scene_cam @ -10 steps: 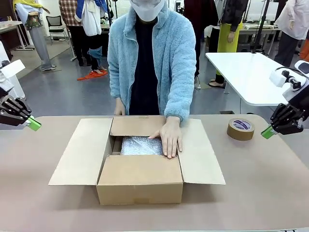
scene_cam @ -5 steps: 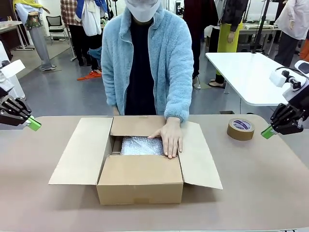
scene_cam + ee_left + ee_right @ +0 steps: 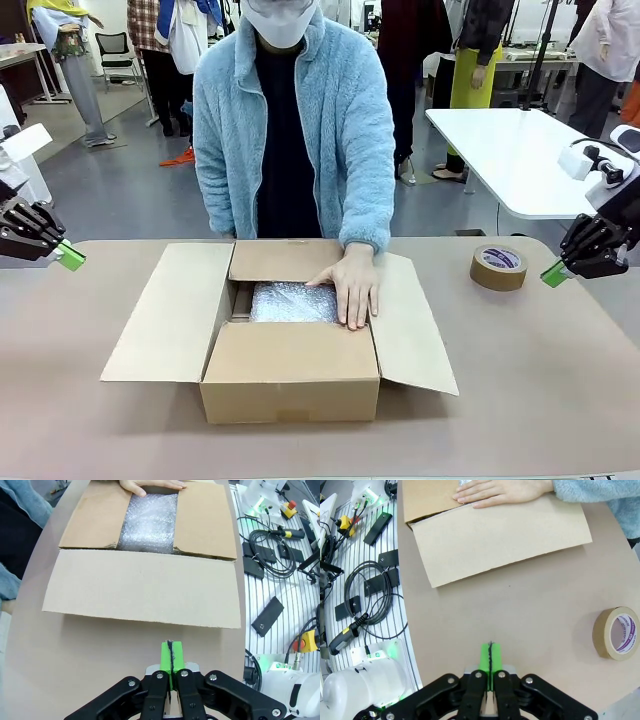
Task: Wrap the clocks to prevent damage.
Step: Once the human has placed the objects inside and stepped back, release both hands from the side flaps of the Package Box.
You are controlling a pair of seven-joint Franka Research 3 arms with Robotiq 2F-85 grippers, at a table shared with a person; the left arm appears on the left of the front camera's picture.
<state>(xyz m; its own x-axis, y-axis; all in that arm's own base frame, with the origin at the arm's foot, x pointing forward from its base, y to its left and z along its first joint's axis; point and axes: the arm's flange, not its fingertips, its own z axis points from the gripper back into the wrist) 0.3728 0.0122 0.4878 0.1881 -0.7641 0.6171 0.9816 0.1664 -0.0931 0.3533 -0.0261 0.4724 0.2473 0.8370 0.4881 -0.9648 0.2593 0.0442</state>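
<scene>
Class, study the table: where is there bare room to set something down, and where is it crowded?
Bare table lies beside the right flap of the cardboard box, nearer than the tape roll, and between the left flap and the left gripper. Crowded: the box opening, where the person's hand lies over the bubble-wrapped bundle.

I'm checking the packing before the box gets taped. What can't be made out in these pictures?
- Front and left wrist views: what the bubble wrap holds; the wrap itself covers it, so no clock can be confirmed.
- Front view: the box interior beside the wrap, hidden by the near flap and the person's hand.
- Front and right wrist views: print on the tape roll, too small to read.
</scene>
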